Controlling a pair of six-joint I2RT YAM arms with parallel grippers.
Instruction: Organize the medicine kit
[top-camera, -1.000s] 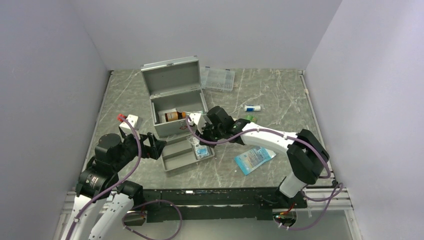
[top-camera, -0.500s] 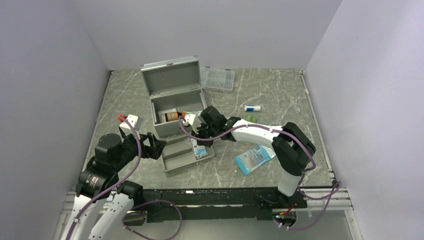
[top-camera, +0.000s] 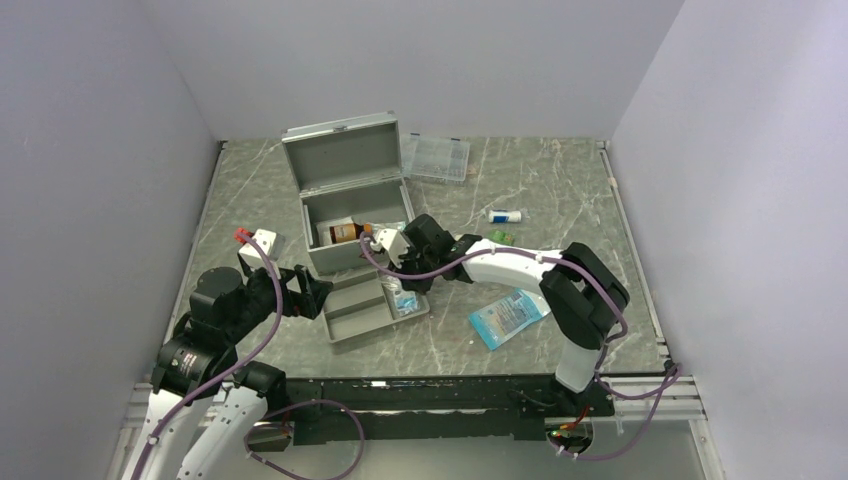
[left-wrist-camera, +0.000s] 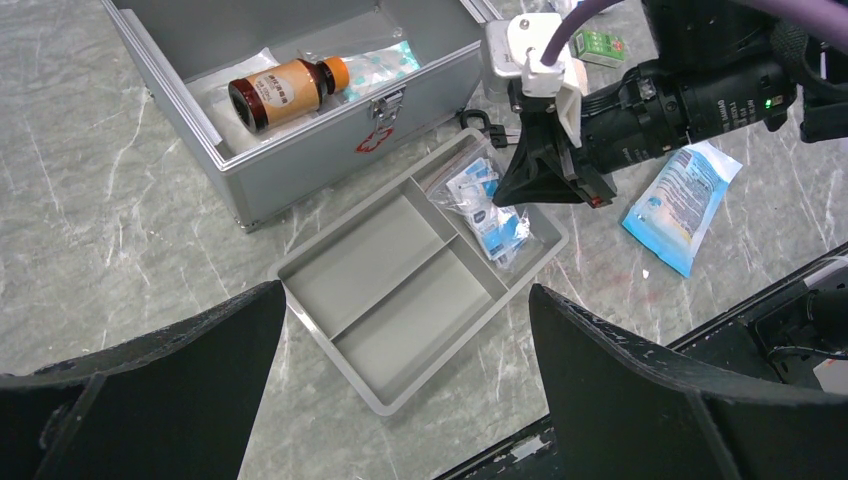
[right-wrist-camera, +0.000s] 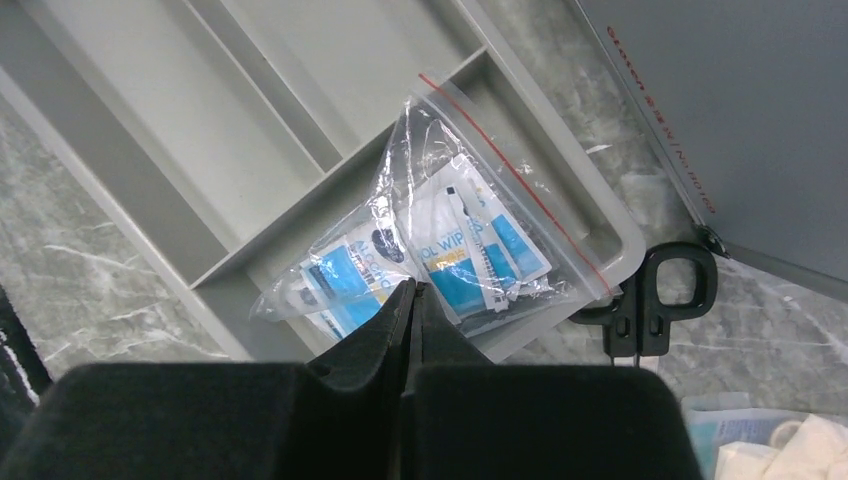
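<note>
Tabletop (top-camera: 540, 180) of grey veined stone carries everything. Largest is the medicine kit (top-camera: 345, 165), a boxy grey metal case left of centre, its hinged lid thrown back. Just in front lies a shallow grey tray (left-wrist-camera: 400, 290) with 3 compartments. A crinkled clear zip bag (right-wrist-camera: 440, 250) of blue wipes fills the end one. A small amber bottle (left-wrist-camera: 285, 90) lies inside the kit. The right hand (right-wrist-camera: 412, 295) hangs over the bag, just before the kit's front corner, fingers pressed together. Whether they pinch the film, I cannot tell. The left hand (top-camera: 312, 292), spread wide and empty, sits beside the tray, apart from the kit.
</note>
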